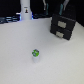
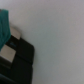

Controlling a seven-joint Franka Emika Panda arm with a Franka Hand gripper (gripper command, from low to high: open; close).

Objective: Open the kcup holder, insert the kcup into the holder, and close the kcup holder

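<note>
Black kcup holder (image 1: 63, 26) sits upper right; kcup (image 1: 36, 53) stands well apart, lower centre. Claw's state: cannot tell.

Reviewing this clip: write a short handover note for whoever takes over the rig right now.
Pincer: near the holder; the wrist view shows a teal part by the box, but open or shut cannot be told. It holds nothing visible.
Holder: black box on the table at the exterior view's upper right; looks closed.
Kcup: green lid, standing alone on the white table, well apart from the holder.
Done: nothing visible.
Left: open the holder, insert the kcup, close it.
</note>
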